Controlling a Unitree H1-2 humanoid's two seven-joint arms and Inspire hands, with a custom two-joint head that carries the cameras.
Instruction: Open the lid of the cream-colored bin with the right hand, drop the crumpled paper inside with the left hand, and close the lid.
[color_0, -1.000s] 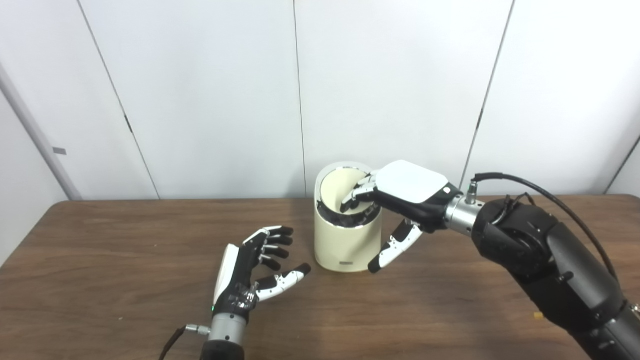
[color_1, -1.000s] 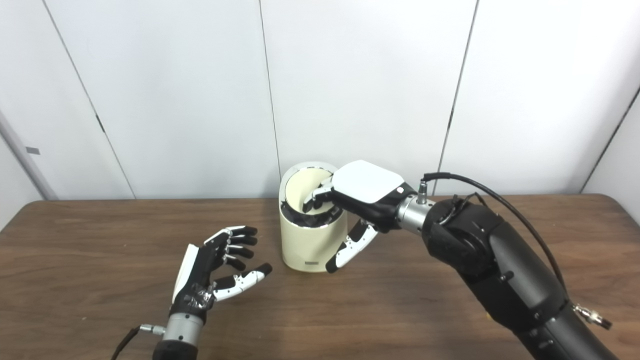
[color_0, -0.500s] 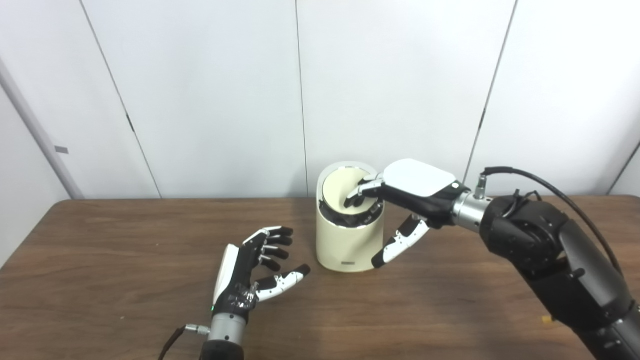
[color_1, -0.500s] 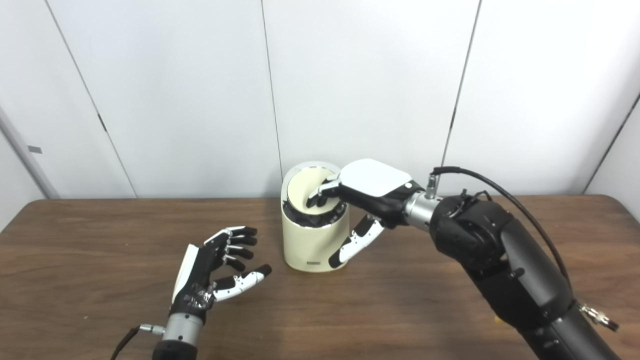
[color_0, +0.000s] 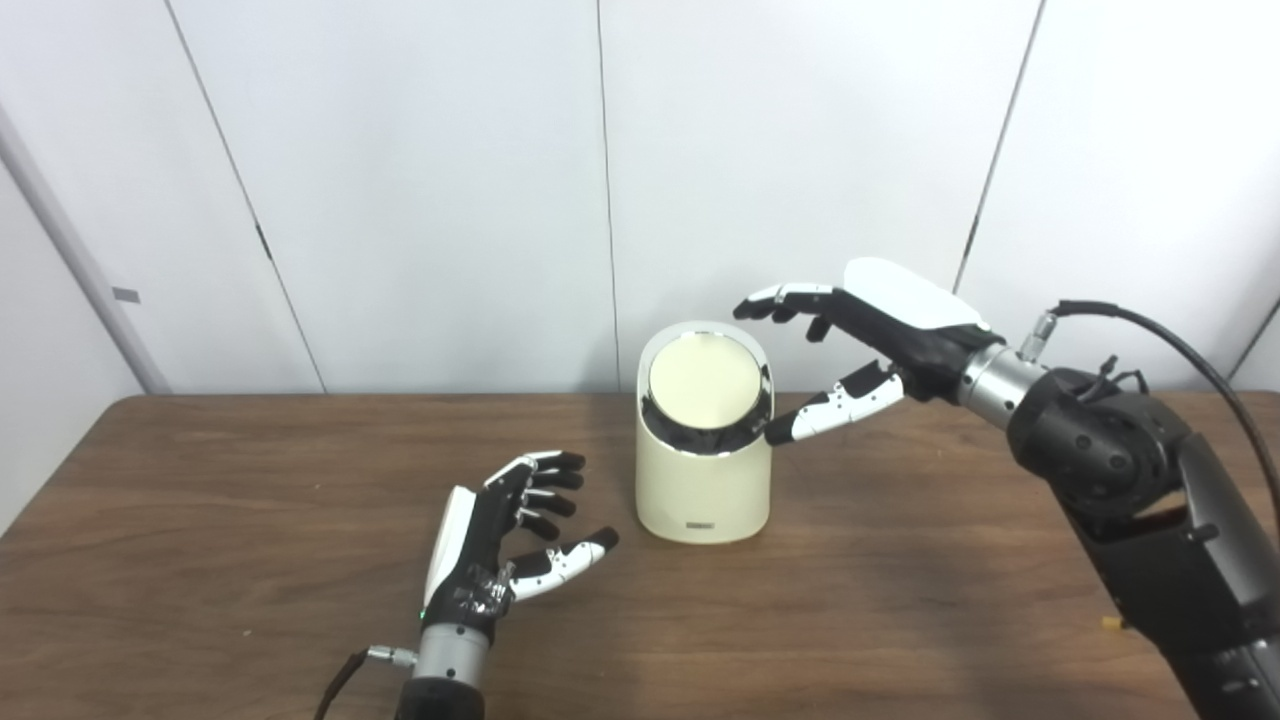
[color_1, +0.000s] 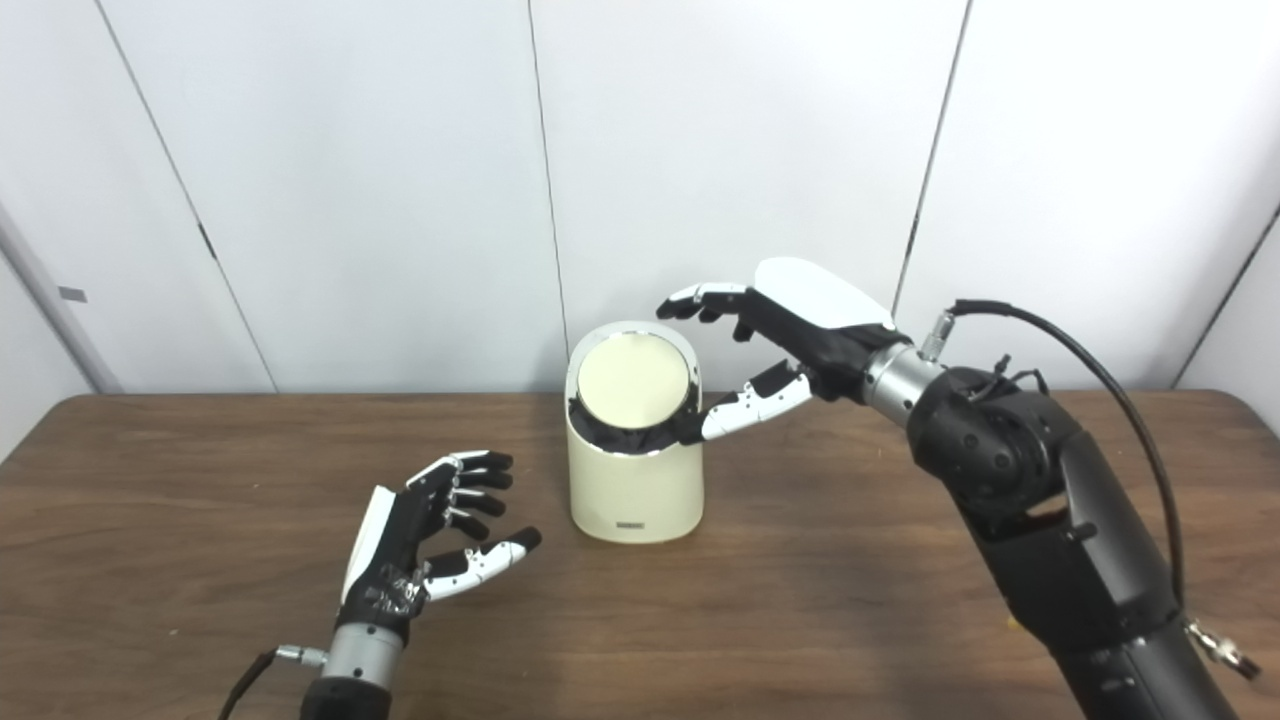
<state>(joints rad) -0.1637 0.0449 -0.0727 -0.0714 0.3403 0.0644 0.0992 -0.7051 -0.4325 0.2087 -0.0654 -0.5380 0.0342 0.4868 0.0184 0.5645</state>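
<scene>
The cream-colored bin stands upright near the table's middle, toward the back. Its round swing lid sits flush in the chrome rim, closed. My right hand hovers open above and to the right of the bin, fingers spread over the lid's far edge and the thumb close to the rim's right side, holding nothing. My left hand hovers open above the table to the bin's left, palm turned toward the bin, empty. No crumpled paper shows in either view.
The brown wooden table runs across the whole view, its far edge against white wall panels. A black cable loops from my right wrist over the forearm.
My right hand has pulled its fingers out of the bin's mouth and risen up and to the right. The lid has swung back to closed. My left hand has stayed put.
</scene>
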